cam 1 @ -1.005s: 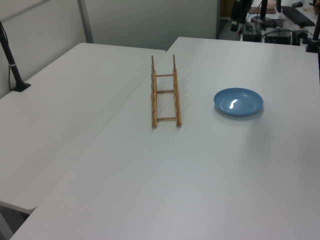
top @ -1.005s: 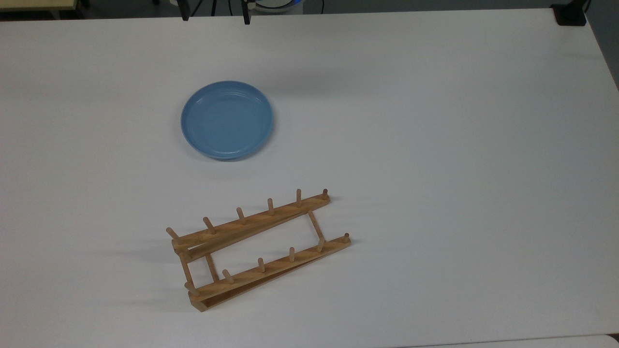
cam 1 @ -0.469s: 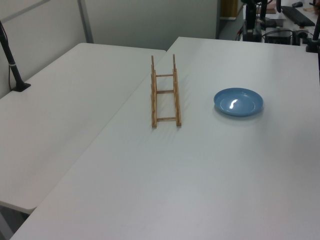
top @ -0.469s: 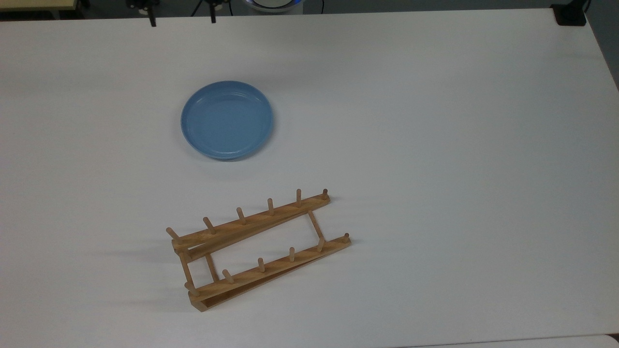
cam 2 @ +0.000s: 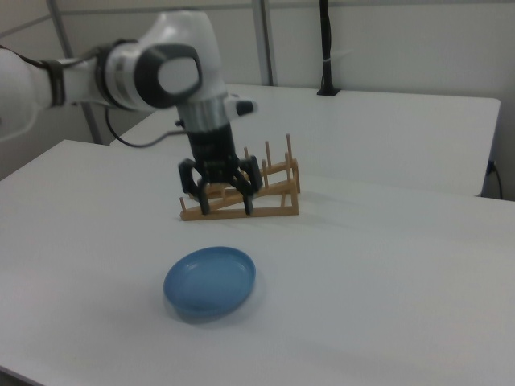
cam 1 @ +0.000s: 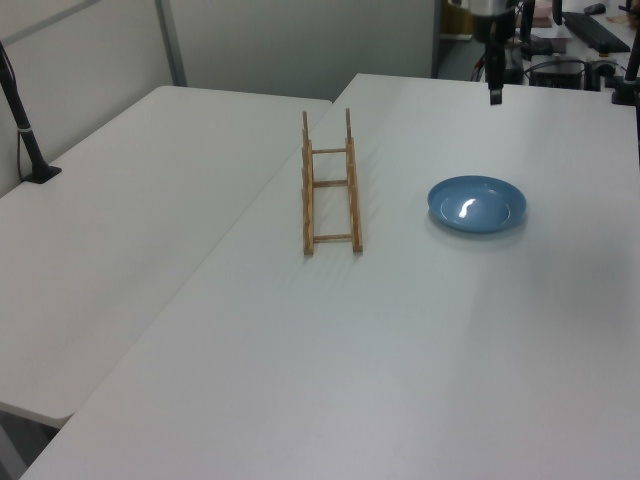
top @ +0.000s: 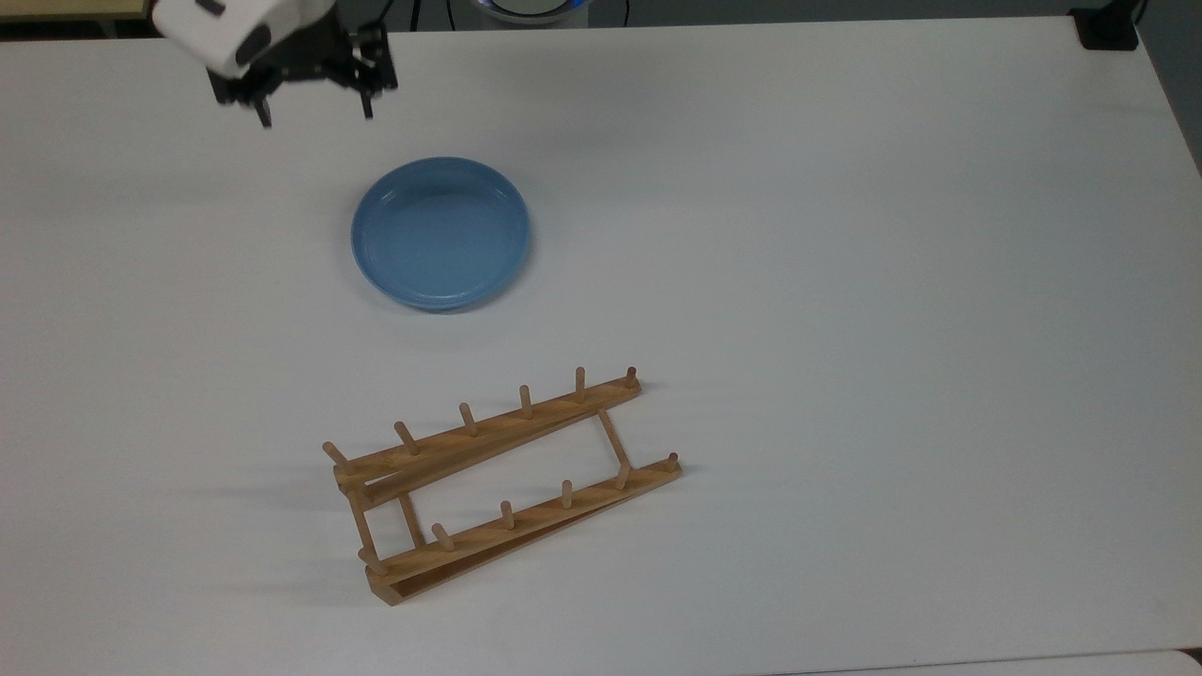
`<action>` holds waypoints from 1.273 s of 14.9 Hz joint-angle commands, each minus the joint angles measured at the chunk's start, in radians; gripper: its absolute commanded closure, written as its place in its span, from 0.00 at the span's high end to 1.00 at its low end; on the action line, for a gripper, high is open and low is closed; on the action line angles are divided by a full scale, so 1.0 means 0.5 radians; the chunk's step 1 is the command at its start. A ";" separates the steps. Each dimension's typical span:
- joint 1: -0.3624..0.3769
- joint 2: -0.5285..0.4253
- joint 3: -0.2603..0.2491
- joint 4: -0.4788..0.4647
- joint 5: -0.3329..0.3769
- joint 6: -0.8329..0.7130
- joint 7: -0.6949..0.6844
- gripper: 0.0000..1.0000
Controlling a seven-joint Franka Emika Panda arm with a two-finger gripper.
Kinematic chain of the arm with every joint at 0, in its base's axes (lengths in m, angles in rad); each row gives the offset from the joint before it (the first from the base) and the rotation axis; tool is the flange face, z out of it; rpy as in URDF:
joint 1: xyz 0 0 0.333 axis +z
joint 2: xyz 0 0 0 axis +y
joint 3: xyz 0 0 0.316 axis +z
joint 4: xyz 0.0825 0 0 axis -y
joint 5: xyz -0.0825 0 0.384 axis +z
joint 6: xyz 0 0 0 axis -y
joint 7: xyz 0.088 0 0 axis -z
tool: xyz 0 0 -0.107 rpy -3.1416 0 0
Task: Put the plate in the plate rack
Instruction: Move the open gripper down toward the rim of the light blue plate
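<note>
**Approach to the plate, nothing grasped yet**

The gripper (top: pixel 315 115) hangs above the white table (top: pixel 845 235) with its two fingers spread wide and nothing between them. In the top view it is near the far left part of the table, up and to the left of the plate (top: pixel 440 233). In the right view the gripper (cam 2: pixel 225 207) is in the air beyond the plate (cam 2: pixel 210 283), clearly above the table surface and not touching anything.

The plate lies flat on the table, the hollow side up. The plate rack (top: pixel 502 483) stands well apart from it, nearer to the bottom of the top view, with its pegs pointing up. In the left view the plate rack (cam 1: pixel 330 185) is on the left and the plate (cam 1: pixel 477 204) on the right, with bare table between them. All slots of the rack are free.

I judge that the step in hand is the reach toward the plate, so the task is at its beginning. The next move calls for bringing the open fingers over the rim of the plate and then down, so that one finger goes inside the rim and one outside. Because the plate is flat and shallow, the grasp probably has to be taken on the edge. After lifting, the plate needs to be turned on its edge to fit between two pairs of pegs.
</note>
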 commanded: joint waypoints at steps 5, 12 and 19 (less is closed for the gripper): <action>-0.011 0.104 -0.010 -0.516 -0.011 0.868 0.292 1.00; -0.014 0.325 -0.010 -0.503 -0.011 1.049 0.531 0.88; -0.035 0.417 -0.010 -0.494 -0.011 1.144 0.663 0.44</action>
